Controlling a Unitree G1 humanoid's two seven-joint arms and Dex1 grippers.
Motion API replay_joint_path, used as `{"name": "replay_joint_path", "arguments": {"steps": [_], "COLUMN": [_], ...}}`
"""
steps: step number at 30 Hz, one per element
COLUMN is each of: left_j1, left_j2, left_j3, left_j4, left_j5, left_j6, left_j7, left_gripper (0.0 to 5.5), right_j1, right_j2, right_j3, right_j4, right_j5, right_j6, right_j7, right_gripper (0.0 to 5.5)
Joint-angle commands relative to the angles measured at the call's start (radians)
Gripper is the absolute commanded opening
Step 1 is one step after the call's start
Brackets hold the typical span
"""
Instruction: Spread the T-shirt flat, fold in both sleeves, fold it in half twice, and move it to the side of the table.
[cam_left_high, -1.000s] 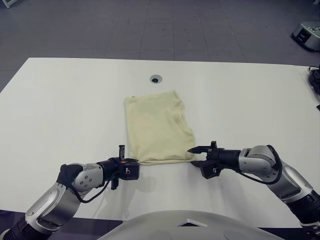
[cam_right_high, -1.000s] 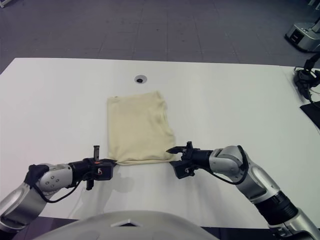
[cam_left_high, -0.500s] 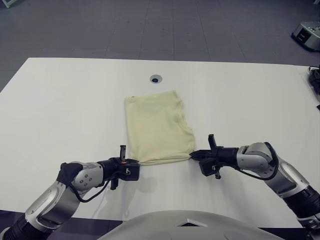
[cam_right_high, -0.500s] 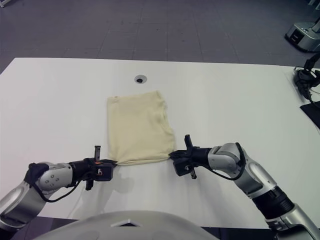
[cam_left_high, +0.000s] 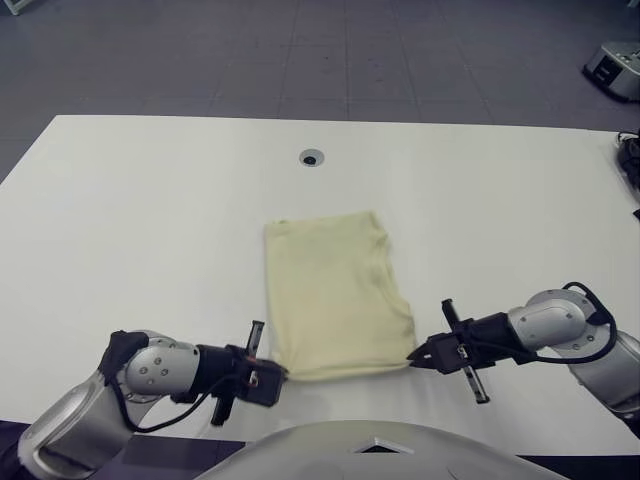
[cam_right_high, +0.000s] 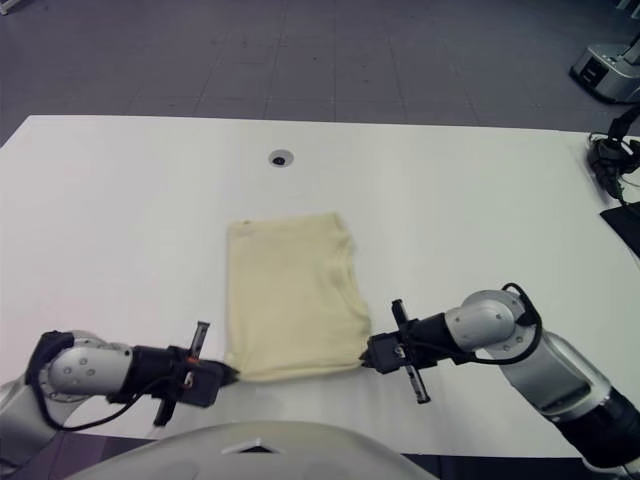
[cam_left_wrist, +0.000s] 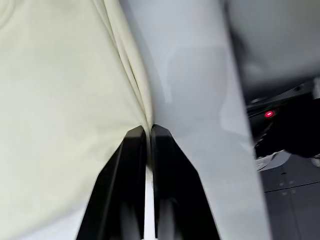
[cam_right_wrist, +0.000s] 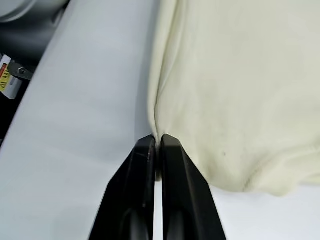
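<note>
Table (cam_left_high: 150, 200) — left pincer (cam_left_high: 282, 372), right pincer (cam_left_high: 413, 353) clamp T-shirt (cam_left_high: 335, 300).

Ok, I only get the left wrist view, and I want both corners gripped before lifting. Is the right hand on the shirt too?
Observer: Yes, the right hand is shut on the near right corner of the T-shirt.
Operator: How does the shirt lie overall?
Observer: It's a folded rectangle lying flat on the table. Its near edge runs from the right hand to the left hand.
Operator: What's beyond it?
Observer: A cable hole in the table, past the far edge and apart from the shirt.
</note>
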Motion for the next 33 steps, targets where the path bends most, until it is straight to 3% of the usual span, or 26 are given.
{"name": "replay_joint_path", "arguments": {"steps": [1,6,11,16,23,33], "left_j1": [-0.012,-0.054,-0.138,-0.288,-0.519,-0.598], "left_j2": [0.036,0.044,0.069,0.07,0.081,0.067], "left_j3": [0.043,0.093,0.208,0.279,0.23,0.155], "left_j4": [-0.036,-0.019,0.011,0.065,0.256,0.399], "left_j5": [-0.062,-0.147,-0.295,-0.435,-0.439,-0.377], "left_j6": [0.057,0.092,0.152,0.23,0.21,0.144], "left_j7": [-0.016,-0.028,-0.064,-0.064,-0.088,-0.09], "left_gripper": [0.0,0.0,0.0,0.0,0.0,0.0], "right_j1": [0.02,-0.032,-0.311,-0.544,-0.738,-0.861], "right_j2": [-0.05,-0.062,0.008,0.087,0.215,0.349], "right_j3": [-0.031,-0.081,-0.099,-0.026,0.073,0.122], "right_j4": [-0.052,-0.11,0.001,0.158,0.42,0.644], "right_j5": [0.036,0.157,0.241,0.21,0.095,0.001], "right_j6": [0.055,0.178,0.263,0.267,0.176,0.064], "right_j7": [0.021,0.039,0.044,0.061,0.069,0.066], "right_gripper": [0.01,0.01,0.01,0.01,0.01,0.01]}}
